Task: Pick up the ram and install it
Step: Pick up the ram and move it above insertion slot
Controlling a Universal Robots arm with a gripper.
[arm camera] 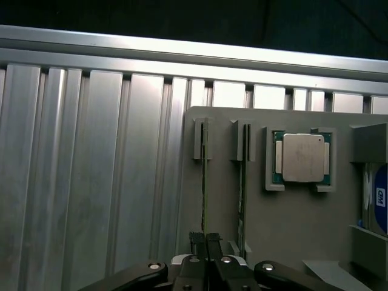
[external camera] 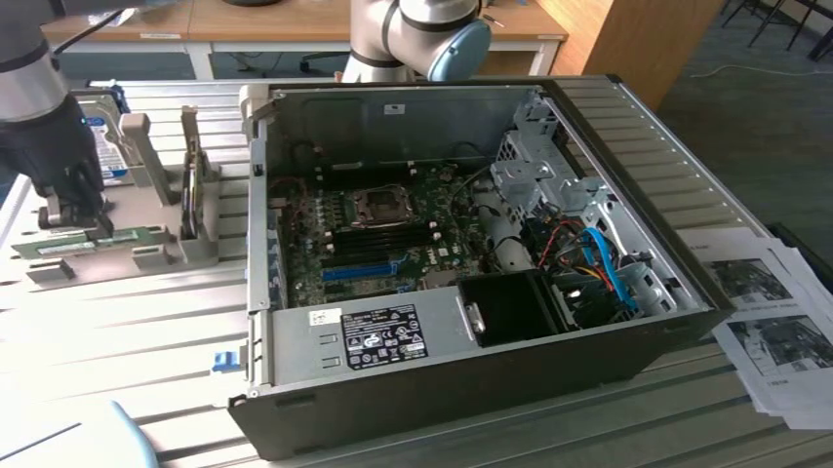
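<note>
Fingertips of the gripper (arm camera: pixel 205 241) were pressed almost together across the thin faces of the ram (arm camera: pixel 204 182), by my reading pinching it. The ram stood on its edge in a slot of the grey holder (arm camera: pixel 291 230) on the counter (arm camera: pixel 91 182), probably so that its upper edge was free for such a grasp. Its long axis ran level, parallel to the neighbouring stick (arm camera: pixel 242 194) and the counter's ribs.

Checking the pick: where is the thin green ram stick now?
The thin green ram stick stands in the grey holder at the exterior view's left, beside the open computer case, pinched by the gripper.
</note>
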